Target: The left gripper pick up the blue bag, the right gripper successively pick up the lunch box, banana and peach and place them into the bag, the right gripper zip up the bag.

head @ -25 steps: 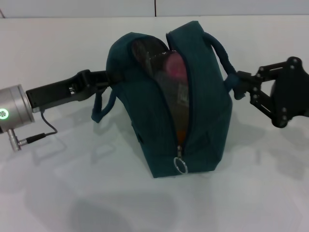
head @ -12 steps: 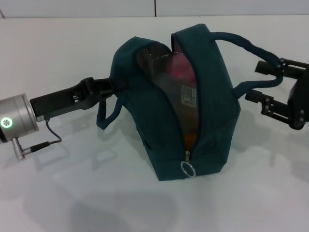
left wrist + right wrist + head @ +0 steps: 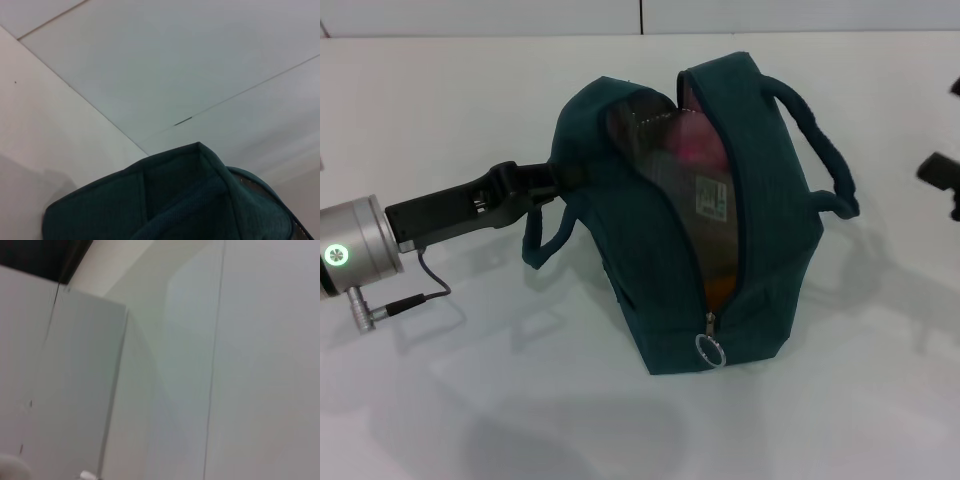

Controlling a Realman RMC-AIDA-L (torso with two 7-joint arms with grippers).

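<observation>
From the head, the blue bag (image 3: pixel 690 215) stands on the white bench (image 3: pixel 470 400), unzipped, with the lunch box (image 3: pixel 705 200), a pink peach (image 3: pixel 692 145) and an orange bit of banana (image 3: pixel 718 290) inside; the left end effector (image 3: pixel 555 178) is closed on its near side, while the right end effector (image 3: pixel 940 172) sits at the edge, well apart, its opening impossible to tell. The left wrist shows mostly white surfaces, with teal fabric (image 3: pixel 175 200) along the bottom; the right wrist shows bare wall. The bag looks soft and floppy, so the ring pull (image 3: pixel 709 349) seems the best hold.
</observation>
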